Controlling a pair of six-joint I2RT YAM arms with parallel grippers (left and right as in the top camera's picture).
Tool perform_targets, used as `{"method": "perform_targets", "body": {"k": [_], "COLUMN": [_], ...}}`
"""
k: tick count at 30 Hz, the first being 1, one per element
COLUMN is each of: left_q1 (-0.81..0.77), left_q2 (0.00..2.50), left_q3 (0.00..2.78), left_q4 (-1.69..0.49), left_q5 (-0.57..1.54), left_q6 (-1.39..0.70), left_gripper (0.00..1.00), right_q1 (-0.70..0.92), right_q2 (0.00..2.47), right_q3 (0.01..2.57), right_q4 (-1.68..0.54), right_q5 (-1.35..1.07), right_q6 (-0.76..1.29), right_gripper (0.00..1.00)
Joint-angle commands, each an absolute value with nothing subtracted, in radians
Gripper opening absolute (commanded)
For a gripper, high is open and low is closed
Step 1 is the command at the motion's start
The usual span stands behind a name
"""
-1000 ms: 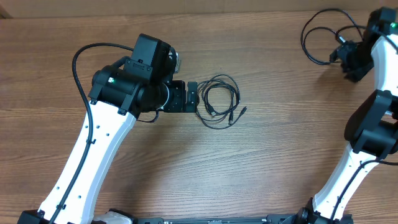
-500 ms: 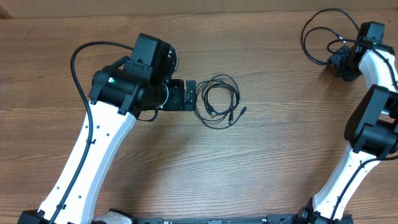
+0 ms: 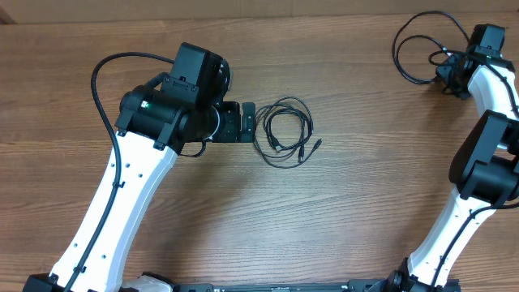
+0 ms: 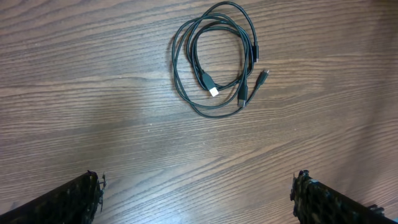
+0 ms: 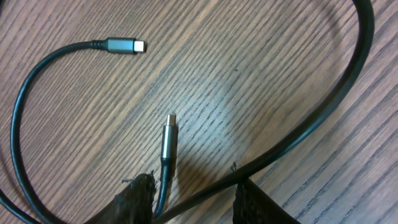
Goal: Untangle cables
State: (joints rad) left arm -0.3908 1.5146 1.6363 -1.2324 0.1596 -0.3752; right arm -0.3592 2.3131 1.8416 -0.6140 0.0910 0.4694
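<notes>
A small coil of thin black cables [image 3: 285,132] with several plugs lies mid-table; it also shows in the left wrist view [image 4: 214,59]. My left gripper [image 3: 248,123] sits just left of the coil, open wide and empty [image 4: 196,196]. A looser black cable [image 3: 403,40] lies at the far right corner. My right gripper [image 3: 448,79] is low over it, fingers apart [image 5: 194,199]. A thin cable end with a USB-C plug [image 5: 168,140] and a thicker black cable [image 5: 348,93] run between the fingers. Another USB-C plug [image 5: 124,45] lies ahead.
The wooden table [image 3: 365,203] bears only the two cable bundles. The left arm's own black cable [image 3: 101,89] arcs out to the left. The table's far edge is close behind the right gripper.
My right gripper has shifted slightly toward the far edge and down over the corner cable. The left arm and the coil have not moved.
</notes>
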Motion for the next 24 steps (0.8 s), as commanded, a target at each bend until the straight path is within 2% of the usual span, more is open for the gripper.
{"method": "perform_targets", "body": {"k": [1,4,7,10,13,22,24], "left_q1": [-0.392,-0.392,-0.392,-0.392,-0.392,-0.392,-0.392], "left_q2": [1.517,1.517,1.517,1.517,1.517,1.517,1.517], "left_q3": [1.640,1.640,1.640,1.640,1.640,1.640,1.640], "left_q4": [-1.222,-1.220,-1.220,-1.220,-1.219,-1.218,-1.213], "left_q5": [0.146,0.146,0.146,0.146,0.146,0.146,0.146], "left_q6": [-0.389,-0.389,-0.389,-0.389,-0.389,-0.389,-0.389], "left_gripper": [1.00,1.00,1.00,0.99,1.00,1.00,1.00], "right_q1": [-0.360,-0.360,-0.360,-0.361,-0.369,-0.450,-0.466], "right_q2": [2.318,2.318,2.318,2.318,2.318,2.318,2.318], "right_q3": [1.822,1.802,1.789,1.789,1.789,1.878,1.927], "right_q4": [-0.608,-0.602,-0.592,-0.578,-0.554,-0.513,-0.532], "right_q5": [0.108,0.108,0.117,0.142,0.142,0.136,0.133], "right_q6": [0.465,0.472,0.471,0.472,0.471,0.364,0.345], "right_gripper": [0.42,0.41,0.34,0.22,0.04,0.04,0.08]}}
